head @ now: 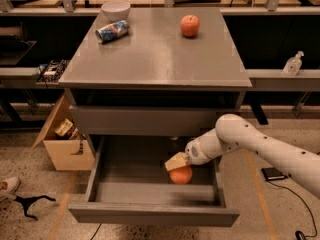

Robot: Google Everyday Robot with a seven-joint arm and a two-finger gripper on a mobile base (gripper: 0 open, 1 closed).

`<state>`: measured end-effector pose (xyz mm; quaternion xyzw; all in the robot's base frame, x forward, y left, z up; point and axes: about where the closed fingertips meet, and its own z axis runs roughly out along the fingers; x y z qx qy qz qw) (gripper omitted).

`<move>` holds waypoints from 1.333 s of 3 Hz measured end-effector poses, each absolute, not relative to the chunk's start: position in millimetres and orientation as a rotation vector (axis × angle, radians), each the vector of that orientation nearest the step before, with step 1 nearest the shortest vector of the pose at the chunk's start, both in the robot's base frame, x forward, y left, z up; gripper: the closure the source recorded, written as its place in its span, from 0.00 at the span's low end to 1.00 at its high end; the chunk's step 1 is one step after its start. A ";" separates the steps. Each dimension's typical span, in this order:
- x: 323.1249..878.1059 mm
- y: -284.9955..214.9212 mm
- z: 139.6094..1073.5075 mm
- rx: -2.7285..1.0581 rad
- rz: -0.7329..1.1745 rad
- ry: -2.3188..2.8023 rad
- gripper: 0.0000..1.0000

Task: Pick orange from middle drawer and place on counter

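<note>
Below the flat grey counter's front edge, a little right of its middle, we saw the small round orange in the open grey middle drawer, just beneath our beige gripper, whose hold we could not tell.

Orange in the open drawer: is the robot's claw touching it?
Touching. The camera view shows the gripper against the top of the orange, no gap, inside the middle drawer.

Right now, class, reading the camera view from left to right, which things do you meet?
cardboard box → soda can lying on the counter → gripper, holding the orange in the middle drawer → sanitizer bottle
</note>
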<state>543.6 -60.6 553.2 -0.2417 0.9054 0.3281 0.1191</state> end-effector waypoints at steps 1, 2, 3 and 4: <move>548.3 -67.6 583.0 -0.710 0.935 2.552 1.00; 545.0 -80.2 634.7 -0.708 0.887 2.389 1.00; 534.7 -102.3 682.6 -0.673 0.847 2.233 1.00; 519.3 -134.3 725.2 -0.631 0.802 2.098 1.00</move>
